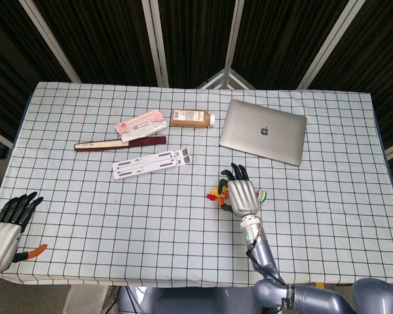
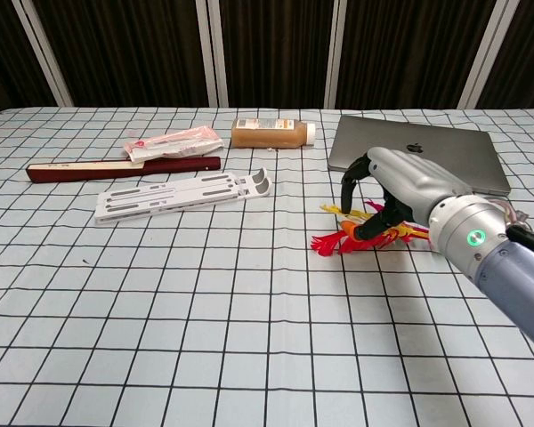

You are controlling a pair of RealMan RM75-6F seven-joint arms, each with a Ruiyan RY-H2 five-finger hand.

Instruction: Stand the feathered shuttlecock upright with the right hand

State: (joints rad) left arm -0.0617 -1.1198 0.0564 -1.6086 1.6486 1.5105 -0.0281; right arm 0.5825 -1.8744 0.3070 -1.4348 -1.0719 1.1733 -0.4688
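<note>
The feathered shuttlecock [image 2: 331, 240] lies on its side on the checked cloth, red and yellow feathers pointing left. In the head view its feathers [image 1: 214, 193] poke out left of my right hand, and its green and white base [image 1: 262, 194] shows at the hand's right. My right hand [image 2: 400, 182] arches low over it, fingers curved down on the far side and the thumb against the feathers on the near side. I see no firm hold on it. My left hand [image 1: 3, 226] hangs by the table's near left corner with fingers apart, holding nothing.
A closed silver laptop [image 1: 263, 131] lies just behind the right hand. A brown bottle [image 1: 192, 118] lies on its side further back. A white slotted rack [image 1: 150, 163], a dark red bar [image 1: 118, 143] and a pink packet [image 1: 141, 124] lie at the left.
</note>
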